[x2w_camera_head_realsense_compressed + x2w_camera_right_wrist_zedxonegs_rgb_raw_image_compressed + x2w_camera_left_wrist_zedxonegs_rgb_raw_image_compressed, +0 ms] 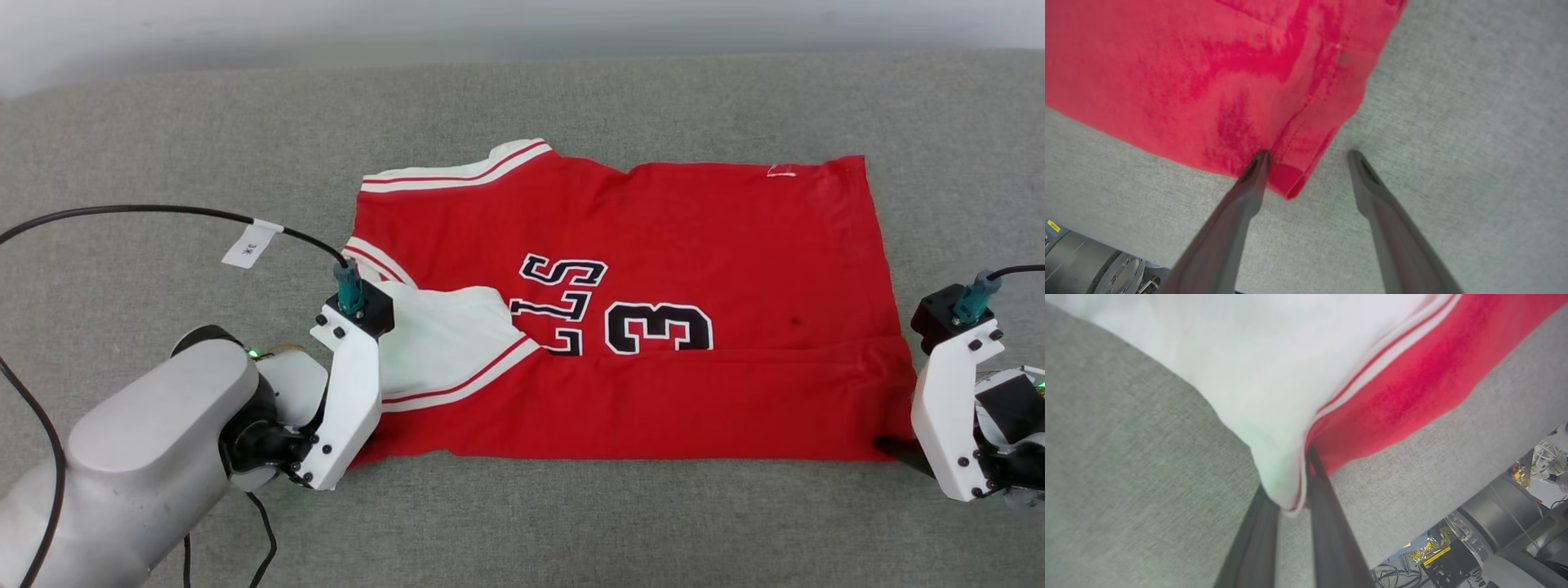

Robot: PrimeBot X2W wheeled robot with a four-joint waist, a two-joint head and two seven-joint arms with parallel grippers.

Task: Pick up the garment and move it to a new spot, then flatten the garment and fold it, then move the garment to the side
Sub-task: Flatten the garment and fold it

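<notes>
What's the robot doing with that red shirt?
The robot is working on a red jersey shirt that lies on a grey fabric surface. The shirt's near edge is folded over, hiding part of the number. The left gripper is pinched shut on the near corner by the white sleeve. The right gripper is open around the hem corner and is not yet gripping it.

Grey fabric surface [522, 523], red garment [694, 229] flat on it
</notes>
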